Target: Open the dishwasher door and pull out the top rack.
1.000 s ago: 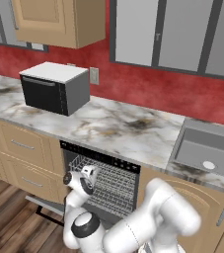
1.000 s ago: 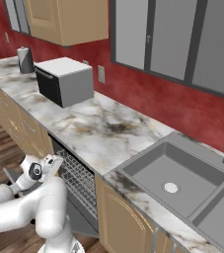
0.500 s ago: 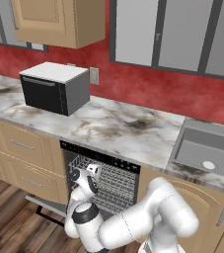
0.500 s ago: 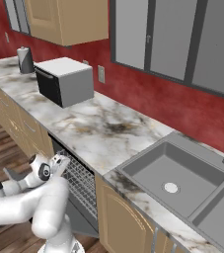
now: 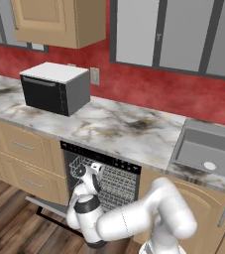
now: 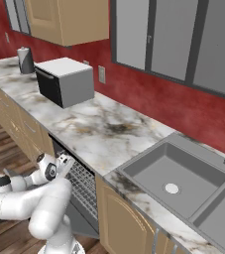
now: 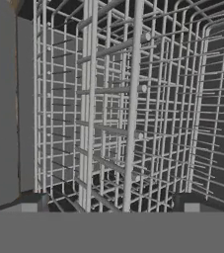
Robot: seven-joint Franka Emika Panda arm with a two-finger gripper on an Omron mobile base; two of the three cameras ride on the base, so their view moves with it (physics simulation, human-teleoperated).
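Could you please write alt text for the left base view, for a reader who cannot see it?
A white robot arm reaches its two-finger gripper to the silver-white wire top rack inside an open dishwasher, whose grey metal door hangs folded down. Above, a marbled counter holds a grey, black-fronted microwave, with a grey sink at right.

Glossy white rounded arm segments; dark joint rings; small dark fingers [image 7: 34,201]

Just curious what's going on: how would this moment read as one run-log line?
dishwasher door: open, lowered | gripper: open, fingers either side of a front wire | top rack: at cavity mouth, not clearly pulled out
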